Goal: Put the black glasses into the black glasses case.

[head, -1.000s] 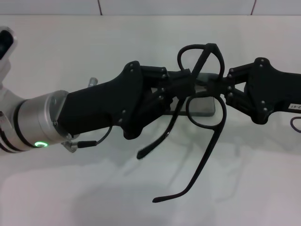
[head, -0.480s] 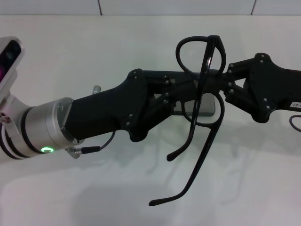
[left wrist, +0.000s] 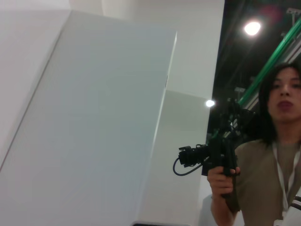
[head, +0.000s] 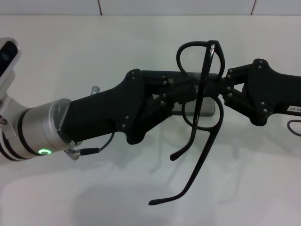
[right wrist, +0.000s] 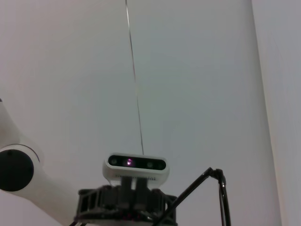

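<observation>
Head view shows the black glasses (head: 202, 89) held in the air above the table, pinched between the left gripper (head: 190, 88) and right gripper (head: 217, 87); light, fragile, best gripped at the frame.

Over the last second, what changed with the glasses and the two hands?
The black glasses turned between the hands: the near temple arm swung from splayed leftward to hanging almost straight down. The left hand edged downward. The right hand kept its place, and the black glasses case stayed beneath them.
</observation>
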